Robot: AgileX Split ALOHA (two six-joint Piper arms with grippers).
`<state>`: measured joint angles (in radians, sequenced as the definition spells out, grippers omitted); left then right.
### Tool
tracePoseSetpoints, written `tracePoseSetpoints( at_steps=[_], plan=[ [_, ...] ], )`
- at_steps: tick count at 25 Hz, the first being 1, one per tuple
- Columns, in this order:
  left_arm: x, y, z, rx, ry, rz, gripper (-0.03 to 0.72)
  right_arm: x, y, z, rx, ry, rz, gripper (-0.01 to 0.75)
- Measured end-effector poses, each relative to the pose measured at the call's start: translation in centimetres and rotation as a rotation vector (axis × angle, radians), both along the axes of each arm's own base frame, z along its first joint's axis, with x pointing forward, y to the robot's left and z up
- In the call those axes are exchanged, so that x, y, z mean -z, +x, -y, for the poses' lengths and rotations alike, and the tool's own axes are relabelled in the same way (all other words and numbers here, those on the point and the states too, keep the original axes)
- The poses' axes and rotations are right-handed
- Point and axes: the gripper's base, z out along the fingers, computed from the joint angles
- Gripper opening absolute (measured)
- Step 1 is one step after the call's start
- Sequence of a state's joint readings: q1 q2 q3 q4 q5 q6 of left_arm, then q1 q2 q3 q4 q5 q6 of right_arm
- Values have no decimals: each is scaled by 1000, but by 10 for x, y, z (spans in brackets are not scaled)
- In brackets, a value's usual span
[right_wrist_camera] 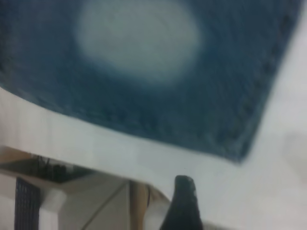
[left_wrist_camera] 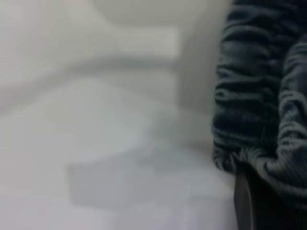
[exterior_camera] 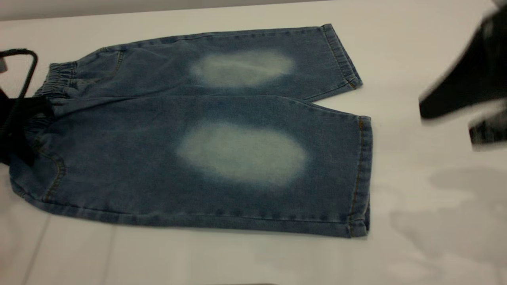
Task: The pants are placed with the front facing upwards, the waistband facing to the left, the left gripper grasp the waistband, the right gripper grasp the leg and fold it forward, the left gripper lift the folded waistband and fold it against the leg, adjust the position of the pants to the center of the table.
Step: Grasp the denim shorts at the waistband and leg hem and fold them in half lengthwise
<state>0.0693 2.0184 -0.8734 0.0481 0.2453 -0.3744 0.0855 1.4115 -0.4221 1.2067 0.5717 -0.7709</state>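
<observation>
The blue denim pants [exterior_camera: 237, 150] lie flat on the white table [exterior_camera: 416, 47], front up, pale ovals on both legs, hems to the right. The ruffled waistband [exterior_camera: 59, 77] is at the left end. My left gripper [exterior_camera: 21, 116] sits on the waistband's near part, shut on it; in the left wrist view the gathered waistband [left_wrist_camera: 259, 96] bunches over one dark finger [left_wrist_camera: 243, 201]. My right gripper [exterior_camera: 447, 124] hovers blurred to the right of the leg hems, open and holding nothing. The right wrist view shows one finger [right_wrist_camera: 183, 203] over bare table, short of the leg's corner [right_wrist_camera: 235, 148].
A black cable loop [exterior_camera: 27, 67] arcs above the waistband at the far left. The table's near edge [right_wrist_camera: 72, 139] runs close along the lower leg, with a stand and floor beyond it. Bare tabletop [exterior_camera: 435, 206] stretches right of the hems.
</observation>
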Motion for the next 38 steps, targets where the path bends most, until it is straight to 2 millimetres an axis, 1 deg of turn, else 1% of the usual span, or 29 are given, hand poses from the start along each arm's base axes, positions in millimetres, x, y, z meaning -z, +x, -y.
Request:
tracePoseSetpoints(
  at_steps=[4, 7, 12, 16, 19, 23, 25, 32, 35, 38],
  plan=[
    [-13, 4, 19, 99, 14, 16, 83, 28, -1, -1, 46, 19, -123, 512],
    [-23, 5, 34, 154, 17, 43, 83, 46, 3, -2, 48, 31, -166, 512],
    [-32, 3, 54, 216, 16, 54, 83, 78, 8, -7, 69, 90, -231, 512],
    [-41, 3, 63, 241, 17, 66, 83, 100, 7, -12, 82, 168, -278, 512],
    [-48, 2, 64, 244, 17, 81, 83, 113, 7, -14, 73, 193, -309, 510],
    [-52, 2, 64, 244, 17, 93, 83, 125, 7, -15, 64, 194, -342, 507],
    [-52, 2, 64, 244, 17, 93, 83, 129, 9, -16, 55, 214, -346, 505],
    [-52, 2, 64, 244, 17, 92, 83, 137, 24, -22, 34, 282, -334, 494],
    [-52, 2, 64, 244, 17, 91, 83, 140, 34, -24, 26, 300, -315, 465],
    [-52, 2, 64, 244, 16, 89, 83, 142, 44, -25, 24, 299, -292, 406]
  ],
)
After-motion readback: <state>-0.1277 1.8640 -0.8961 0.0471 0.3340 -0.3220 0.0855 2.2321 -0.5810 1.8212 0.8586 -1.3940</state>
